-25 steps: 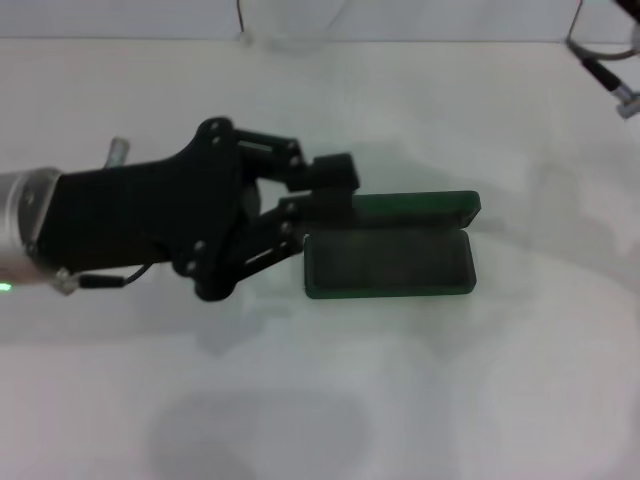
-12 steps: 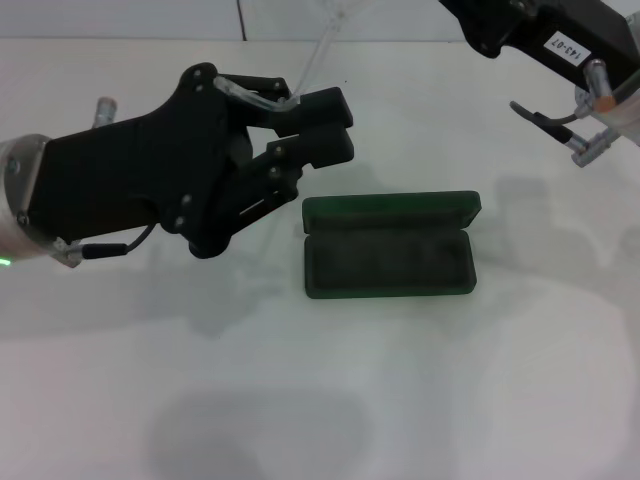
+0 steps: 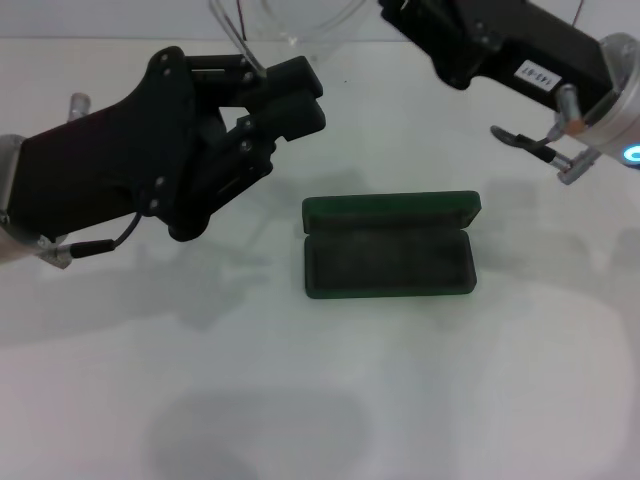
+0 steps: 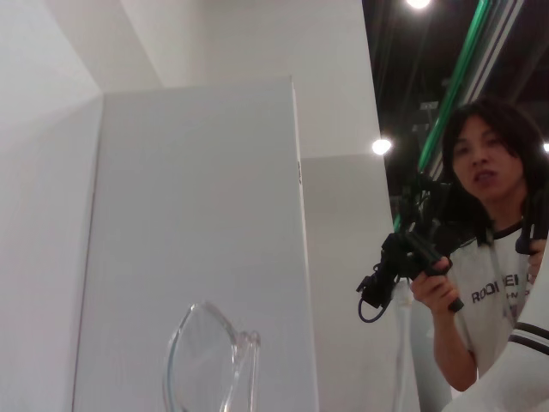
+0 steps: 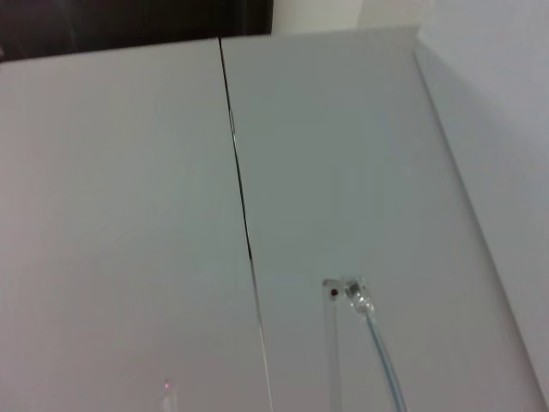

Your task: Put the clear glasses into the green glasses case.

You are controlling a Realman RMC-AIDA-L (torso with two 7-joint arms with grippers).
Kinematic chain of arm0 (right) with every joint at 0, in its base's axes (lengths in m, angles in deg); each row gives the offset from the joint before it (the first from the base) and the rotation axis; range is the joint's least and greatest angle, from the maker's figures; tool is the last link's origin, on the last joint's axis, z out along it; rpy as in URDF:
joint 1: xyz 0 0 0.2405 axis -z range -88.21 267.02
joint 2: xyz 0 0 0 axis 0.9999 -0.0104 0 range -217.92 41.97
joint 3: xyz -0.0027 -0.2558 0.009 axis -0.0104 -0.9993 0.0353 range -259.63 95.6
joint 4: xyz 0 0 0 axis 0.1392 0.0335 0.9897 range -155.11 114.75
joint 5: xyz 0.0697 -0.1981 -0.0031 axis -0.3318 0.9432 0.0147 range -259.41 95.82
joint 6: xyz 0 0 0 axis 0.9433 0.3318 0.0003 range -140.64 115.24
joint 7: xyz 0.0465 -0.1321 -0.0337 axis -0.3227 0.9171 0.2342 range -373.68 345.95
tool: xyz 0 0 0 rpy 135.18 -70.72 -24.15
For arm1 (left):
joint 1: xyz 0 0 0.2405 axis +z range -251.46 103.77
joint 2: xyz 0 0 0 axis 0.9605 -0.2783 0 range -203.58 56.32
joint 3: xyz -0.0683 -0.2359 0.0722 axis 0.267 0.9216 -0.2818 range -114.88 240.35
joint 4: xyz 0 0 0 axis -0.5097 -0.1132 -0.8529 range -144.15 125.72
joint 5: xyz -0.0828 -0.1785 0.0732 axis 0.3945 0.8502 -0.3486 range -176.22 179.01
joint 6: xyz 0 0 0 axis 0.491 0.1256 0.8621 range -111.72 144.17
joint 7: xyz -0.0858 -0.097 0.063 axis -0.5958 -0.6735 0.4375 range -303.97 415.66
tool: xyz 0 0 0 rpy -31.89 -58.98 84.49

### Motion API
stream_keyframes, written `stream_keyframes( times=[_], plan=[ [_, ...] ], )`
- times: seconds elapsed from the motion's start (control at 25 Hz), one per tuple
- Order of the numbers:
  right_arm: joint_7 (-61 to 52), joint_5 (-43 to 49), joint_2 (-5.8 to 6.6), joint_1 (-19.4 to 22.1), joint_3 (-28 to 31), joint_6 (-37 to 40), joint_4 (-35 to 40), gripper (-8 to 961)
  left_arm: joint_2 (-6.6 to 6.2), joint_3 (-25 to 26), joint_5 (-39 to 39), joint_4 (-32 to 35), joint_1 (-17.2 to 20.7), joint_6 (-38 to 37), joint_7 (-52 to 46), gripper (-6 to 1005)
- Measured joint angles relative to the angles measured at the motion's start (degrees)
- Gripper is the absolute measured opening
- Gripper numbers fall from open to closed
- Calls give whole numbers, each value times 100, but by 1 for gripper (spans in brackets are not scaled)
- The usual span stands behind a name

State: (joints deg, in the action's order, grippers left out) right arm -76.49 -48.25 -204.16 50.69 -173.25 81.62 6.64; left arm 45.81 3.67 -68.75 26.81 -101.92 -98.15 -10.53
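Left gripper sits raised over the white table, up and to the left of the case, fingers closed together on one end of the clear glasses. The glasses hang in the air near the far edge of the head view, above the table and behind the case; the left wrist view shows the lens against a white panel. Green glasses case lies open at table centre, lid hinged back, nothing inside. Right gripper reaches in from upper right toward the glasses' other end; finger state cannot be told.
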Motion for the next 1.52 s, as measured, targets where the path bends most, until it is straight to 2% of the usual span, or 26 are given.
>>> stream_keyframes(
  times=[0.48, 1.0, 1.52],
  plan=[
    [66, -21, 0, -157, -630, -342, 56, 108, 8, -34, -10, -63, -34, 21, 2, 158],
    [101, -144, 0, -159, -785, -425, 78, 107, 23, -9, 4, -221, 13, 19, 2, 159],
    [351, -390, 0, -96, -796, -480, 8, 107, -16, -64, -74, -254, 19, -39, 2, 160]
  ],
)
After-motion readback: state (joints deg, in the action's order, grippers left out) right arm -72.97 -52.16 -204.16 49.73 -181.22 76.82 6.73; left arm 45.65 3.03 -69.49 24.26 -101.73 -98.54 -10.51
